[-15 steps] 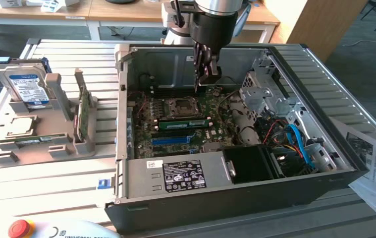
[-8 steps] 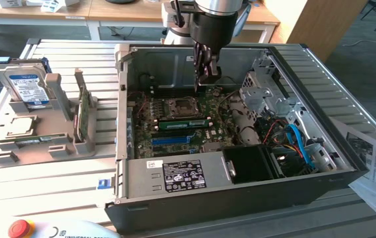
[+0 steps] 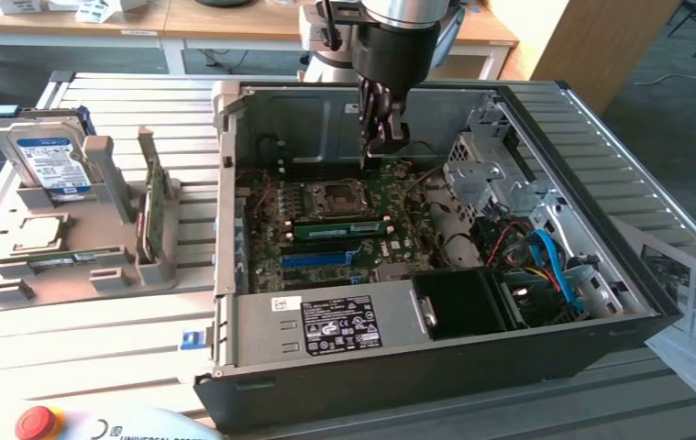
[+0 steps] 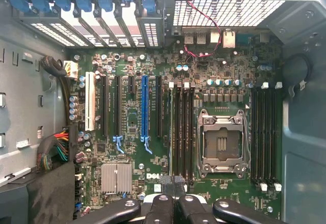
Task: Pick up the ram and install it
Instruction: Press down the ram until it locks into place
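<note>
Closed tool (image 4: 173, 204) hangs over memory slots (image 4: 179, 127) on the motherboard (image 4: 132, 117).

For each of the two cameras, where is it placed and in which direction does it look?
Exterior view: raised, off the arm, outside the computer case on its power supply side; looks obliquely down into the open case; shows the arm and gripper.
Wrist view: on the wrist, above the motherboard; looks straight down at it; shows the shut gripper.
Shared: the gripper, the motherboard and its CPU socket.
</note>
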You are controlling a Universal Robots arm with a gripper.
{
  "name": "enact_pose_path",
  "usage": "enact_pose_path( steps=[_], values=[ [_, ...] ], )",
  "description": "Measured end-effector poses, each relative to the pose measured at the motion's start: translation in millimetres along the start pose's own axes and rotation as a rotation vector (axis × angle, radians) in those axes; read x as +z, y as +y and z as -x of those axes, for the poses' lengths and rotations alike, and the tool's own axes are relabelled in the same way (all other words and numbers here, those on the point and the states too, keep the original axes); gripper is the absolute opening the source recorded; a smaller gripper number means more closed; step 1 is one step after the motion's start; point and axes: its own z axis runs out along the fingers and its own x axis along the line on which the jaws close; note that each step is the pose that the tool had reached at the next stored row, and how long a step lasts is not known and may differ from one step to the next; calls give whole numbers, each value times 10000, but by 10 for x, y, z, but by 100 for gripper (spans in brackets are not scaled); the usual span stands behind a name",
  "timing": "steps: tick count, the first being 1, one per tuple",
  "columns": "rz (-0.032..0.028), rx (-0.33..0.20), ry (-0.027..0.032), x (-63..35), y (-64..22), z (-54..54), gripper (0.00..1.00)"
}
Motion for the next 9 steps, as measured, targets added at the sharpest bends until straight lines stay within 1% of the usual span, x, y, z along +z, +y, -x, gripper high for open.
enact_pose_path(
  steps=[5, 9],
  values=[
    [0, 0, 0, 0, 0, 0, 10],
    [-17, 0, 1, 0, -15, 0, 10]
  ],
)
